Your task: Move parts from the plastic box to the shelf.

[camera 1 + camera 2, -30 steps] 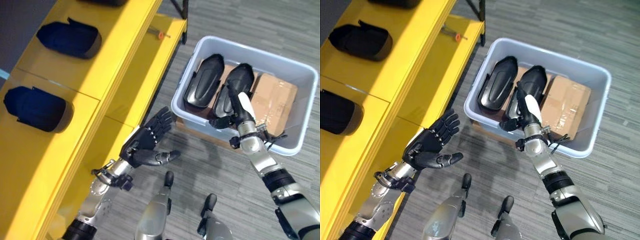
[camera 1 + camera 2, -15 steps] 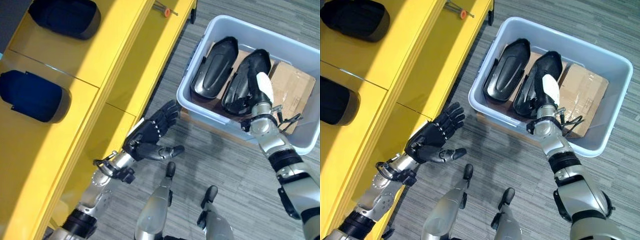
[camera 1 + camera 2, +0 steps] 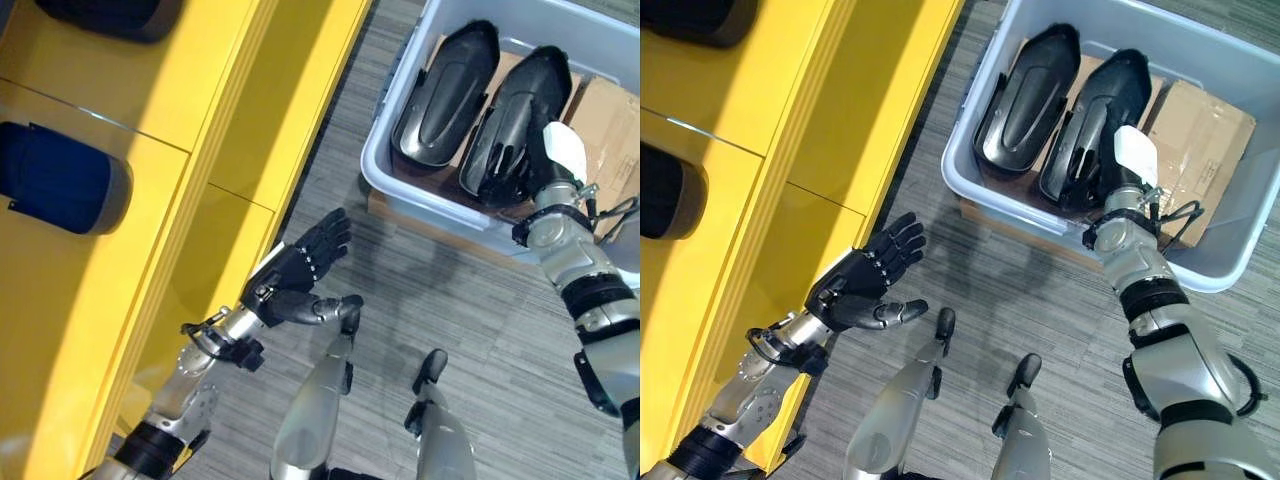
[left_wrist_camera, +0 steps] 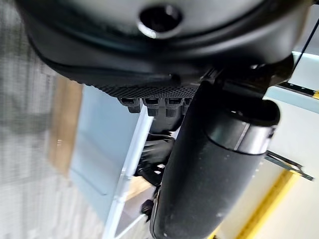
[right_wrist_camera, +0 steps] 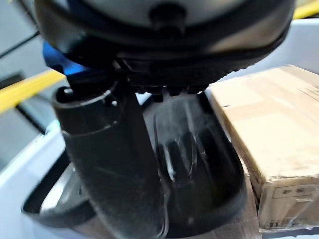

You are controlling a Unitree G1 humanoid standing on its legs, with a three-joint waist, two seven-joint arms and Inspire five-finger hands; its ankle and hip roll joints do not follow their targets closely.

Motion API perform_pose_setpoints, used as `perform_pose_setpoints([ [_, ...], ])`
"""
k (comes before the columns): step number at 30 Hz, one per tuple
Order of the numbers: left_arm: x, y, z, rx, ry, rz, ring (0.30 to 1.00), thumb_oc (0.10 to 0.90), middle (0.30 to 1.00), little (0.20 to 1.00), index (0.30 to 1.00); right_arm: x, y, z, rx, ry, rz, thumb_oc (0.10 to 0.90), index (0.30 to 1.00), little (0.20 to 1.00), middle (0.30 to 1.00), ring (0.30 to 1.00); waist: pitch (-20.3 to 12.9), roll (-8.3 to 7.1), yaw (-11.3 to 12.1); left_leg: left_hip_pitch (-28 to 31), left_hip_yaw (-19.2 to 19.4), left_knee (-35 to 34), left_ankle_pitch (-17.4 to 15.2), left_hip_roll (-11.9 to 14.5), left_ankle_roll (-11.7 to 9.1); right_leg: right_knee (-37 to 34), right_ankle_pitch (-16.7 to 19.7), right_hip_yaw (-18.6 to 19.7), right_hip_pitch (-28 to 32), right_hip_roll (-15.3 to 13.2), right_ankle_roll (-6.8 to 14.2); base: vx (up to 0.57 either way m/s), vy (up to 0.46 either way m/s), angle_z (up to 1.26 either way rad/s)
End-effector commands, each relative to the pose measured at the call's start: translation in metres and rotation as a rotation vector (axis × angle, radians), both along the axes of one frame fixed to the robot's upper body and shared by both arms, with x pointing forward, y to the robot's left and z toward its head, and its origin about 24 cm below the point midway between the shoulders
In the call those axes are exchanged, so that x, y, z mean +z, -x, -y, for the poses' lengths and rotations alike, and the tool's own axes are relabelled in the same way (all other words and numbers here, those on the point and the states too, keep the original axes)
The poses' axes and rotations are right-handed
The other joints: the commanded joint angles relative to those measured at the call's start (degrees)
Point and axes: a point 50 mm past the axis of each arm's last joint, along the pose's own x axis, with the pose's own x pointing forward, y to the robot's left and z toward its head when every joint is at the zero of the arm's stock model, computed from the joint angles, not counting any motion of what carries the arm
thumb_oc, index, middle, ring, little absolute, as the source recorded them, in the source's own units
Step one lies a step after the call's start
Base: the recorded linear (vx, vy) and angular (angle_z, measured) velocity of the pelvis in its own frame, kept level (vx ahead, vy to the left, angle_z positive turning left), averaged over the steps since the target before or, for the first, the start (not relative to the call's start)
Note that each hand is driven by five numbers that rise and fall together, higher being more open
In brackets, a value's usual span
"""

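- A pale grey-blue plastic box (image 3: 385, 175) sits on the grey striped floor, just beside the long yellow shelf (image 3: 150, 170).
- Two glossy black moulded shell parts lie side by side inside the box: one (image 3: 445, 95) nearer the shelf, the other (image 3: 520, 115) beside a brown cardboard carton (image 3: 610, 125).
- The right hand (image 3: 520, 165) lies on the second black part, dark fingers spread down over it, white-covered back of the hand on the carton side.
- The left hand (image 3: 295, 275) hovers palm inward between shelf and box, fingers straight.
- A dark blue rounded part (image 3: 60, 180) rests on the shelf.
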Motion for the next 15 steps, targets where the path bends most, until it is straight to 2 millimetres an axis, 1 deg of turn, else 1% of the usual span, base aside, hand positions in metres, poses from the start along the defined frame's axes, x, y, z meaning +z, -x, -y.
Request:
perform_pose_setpoints([
  [1, 0.027, 0.01, 0.014, -0.103, 0.077, 0.148, 1.0, 0.9, 1.0, 1.0, 1.0, 0.048, 0.006, 0.016, -0.074, 0.108, 0.091, 0.9, 1.0, 1.0, 1.0, 1.0, -1.13, 2.33, -0.28, -3.94, 3.14, 8.03, -6.83, -0.69, -0.15, 7.89, -2.54, -0.2, -1.77, -5.05, 0.46, 0.05, 0.043, -0.03],
  [4, 0.023, 0.012, 0.015, -0.113, 0.104, 0.128, 1.0, 0.9, 1.0, 1.0, 1.0, 0.045, 0.006, 0.02, -0.095, 0.13, 0.075, 0.9, 1.0, 1.0, 1.0, 1.0, -1.13, 2.79, -0.63, -4.78, 3.5, 8.39, -6.92, -0.84, -0.07, 8.24, -2.34, -0.09, -3.01, -5.32, 0.41, 0.03, 0.007, 0.01],
  [6, 0.025, 0.01, 0.014, -0.104, 0.112, 0.132, 1.0, 0.9, 1.0, 1.0, 1.0, 0.047, 0.006, 0.019, -0.104, 0.151, 0.077, 0.9, 1.0, 1.0, 1.0, 1.0, -1.13, 2.97, -0.65, -5.68, 3.75, 8.39, -6.64, -0.92, 0.0, 8.04, -2.19, -0.27, -3.75, -5.38, 0.37, -0.01, -0.026, -0.02],
  [7, 0.025, 0.008, 0.015, -0.082, 0.095, 0.133, 1.0, 0.9, 1.0, 1.0, 1.0, 0.05, 0.004, 0.018, -0.131, 0.182, 0.079, 0.9, 1.0, 1.0, 1.0, 1.0, -1.13, 3.58, -0.58, -6.73, 3.68, 8.64, -6.55, -0.9, 0.1, 9.04, -2.17, -0.23, -5.49, -5.42, 0.11, 0.0, -0.051, -0.03],
  [8, 0.025, 0.007, 0.013, -0.039, 0.079, 0.147, 1.0, 0.9, 1.0, 1.0, 1.0, 0.052, 0.005, 0.019, -0.158, 0.209, 0.101, 0.9, 1.0, 1.0, 1.0, 1.0, -1.13, 3.84, -0.59, -7.2, 3.61, 8.87, -6.58, -0.89, 0.09, 9.54, -2.17, -0.15, -6.37, -5.41, 0.04, 0.06, -0.068, -0.02],
  [9, 0.021, 0.007, 0.012, 0.004, 0.061, 0.138, 1.0, 0.9, 1.0, 1.0, 1.0, 0.049, 0.006, 0.023, -0.178, 0.162, 0.104, 0.9, 1.0, 1.0, 1.0, 1.0, -1.13, 4.03, -0.58, -6.38, 3.24, 9.28, -8.07, -1.03, -0.36, 10.35, -3.3, 0.34, -6.13, -5.48, 0.38, 0.06, -0.035, 0.0],
  [10, 0.021, 0.007, 0.01, 0.022, 0.061, 0.145, 1.0, 0.9, 1.0, 1.0, 1.0, 0.05, 0.006, 0.025, -0.19, 0.119, 0.12, 0.9, 1.0, 1.0, 1.0, 1.0, -1.13, 4.21, -0.66, -6.64, 3.23, 9.32, -8.07, -1.06, -0.29, 10.76, -3.28, 0.42, -6.73, -5.5, 0.29, 0.06, -0.026, 0.01],
  [12, 0.021, 0.007, 0.009, 0.029, 0.076, 0.143, 1.0, 0.9, 1.0, 1.0, 1.0, 0.056, 0.008, 0.028, -0.227, 0.126, 0.148, 0.9, 1.0, 1.0, 1.0, 1.0, -1.13, 4.61, -0.81, -7.06, 3.3, 9.33, -8.23, -1.22, -0.15, 11.42, -3.5, 0.6, -7.87, -5.51, 0.06, 0.0, 0.005, -0.02],
  [15, 0.02, 0.009, 0.011, 0.014, 0.081, 0.136, 1.0, 0.9, 1.0, 1.0, 1.0, 0.056, 0.011, 0.035, -0.274, 0.146, 0.139, 0.9, 1.0, 1.0, 1.0, 1.0, -1.13, 5.31, -0.96, -7.23, 3.5, 9.25, -8.24, -1.31, -0.11, 12.47, -3.56, 1.01, -9.23, -5.74, -0.16, 0.01, 0.017, -0.05],
])
